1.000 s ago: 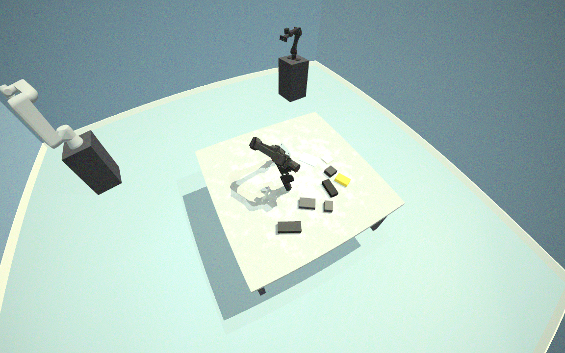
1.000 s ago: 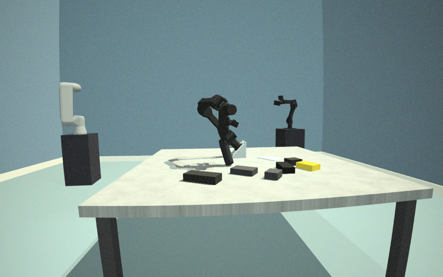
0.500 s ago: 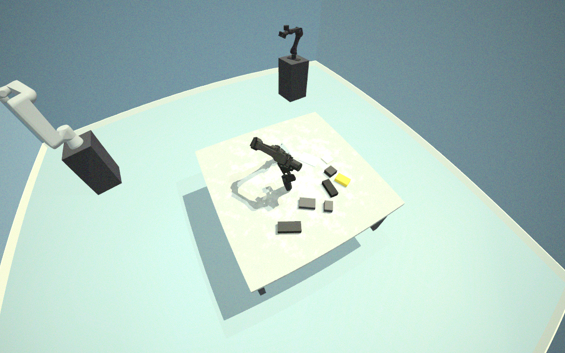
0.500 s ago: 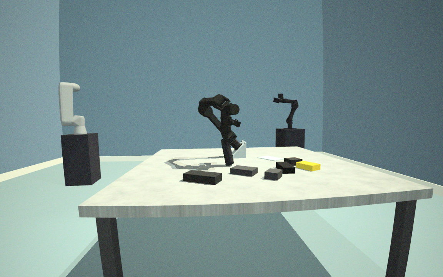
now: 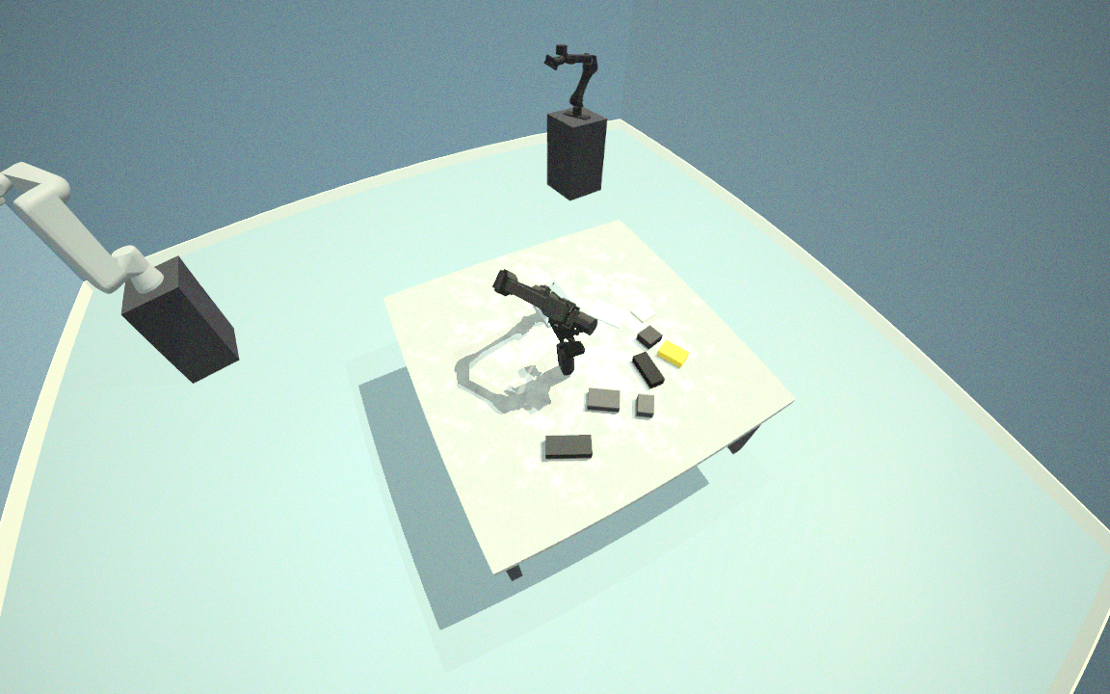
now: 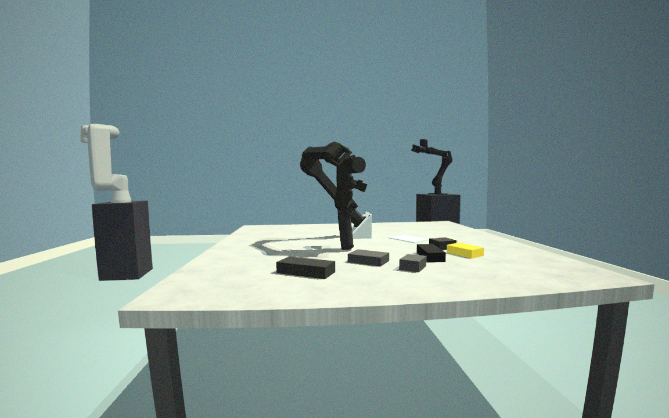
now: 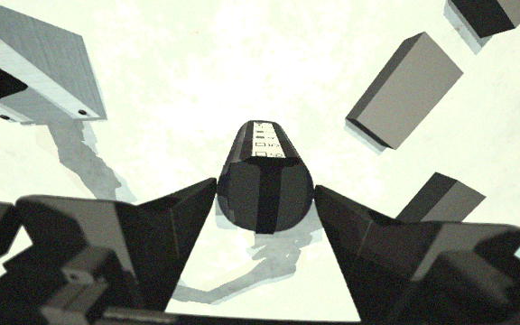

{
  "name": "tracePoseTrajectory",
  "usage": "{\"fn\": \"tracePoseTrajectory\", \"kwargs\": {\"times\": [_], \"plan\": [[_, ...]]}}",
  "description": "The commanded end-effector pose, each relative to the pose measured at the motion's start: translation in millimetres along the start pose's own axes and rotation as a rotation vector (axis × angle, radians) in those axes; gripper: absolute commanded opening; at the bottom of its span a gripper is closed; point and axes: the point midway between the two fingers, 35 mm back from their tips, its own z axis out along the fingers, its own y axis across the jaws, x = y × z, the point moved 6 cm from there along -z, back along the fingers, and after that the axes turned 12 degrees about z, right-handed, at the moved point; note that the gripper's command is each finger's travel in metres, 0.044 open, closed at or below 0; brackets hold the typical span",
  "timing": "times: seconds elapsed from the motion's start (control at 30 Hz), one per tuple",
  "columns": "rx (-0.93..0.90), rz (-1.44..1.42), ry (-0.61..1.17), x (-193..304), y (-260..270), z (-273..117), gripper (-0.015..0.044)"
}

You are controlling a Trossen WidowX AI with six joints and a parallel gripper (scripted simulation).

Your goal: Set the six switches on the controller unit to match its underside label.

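The dark controller unit [image 7: 266, 199] [image 6: 345, 231] [image 5: 566, 363] stands on end, nearly upright, its low end at or just above the bench [image 5: 671, 448] [image 6: 378, 293]. My gripper [image 7: 265, 187] is shut on it, one fingertip at each side. The white label [image 7: 268, 140] on its underside shows steeply foreshortened in the wrist view. Squares 6 and 5 at its near end look empty, and the two beyond them look filled. The far squares are too squeezed to read. The rocker switches are hidden.
A long dark block [image 5: 568, 445] [image 6: 304, 267], a grey block [image 5: 603, 399] [image 6: 368, 257], several other dark blocks and a yellow block [image 5: 673, 354] [image 6: 464, 250] lie on the bench. A pale bracket [image 7: 61, 68] [image 6: 364, 229] stands at my arm's base.
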Motion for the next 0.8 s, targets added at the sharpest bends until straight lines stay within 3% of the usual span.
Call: {"fn": "tracePoseTrajectory", "kwargs": {"times": [0.0, 0.77], "plan": [[-0.015, 0.000, 0.002, -4.8, 1.3, 4.0, 0.0338], [-0.015, 0.001, 0.001, -23.2, 5.2, 5.7, 0.0338]]}}
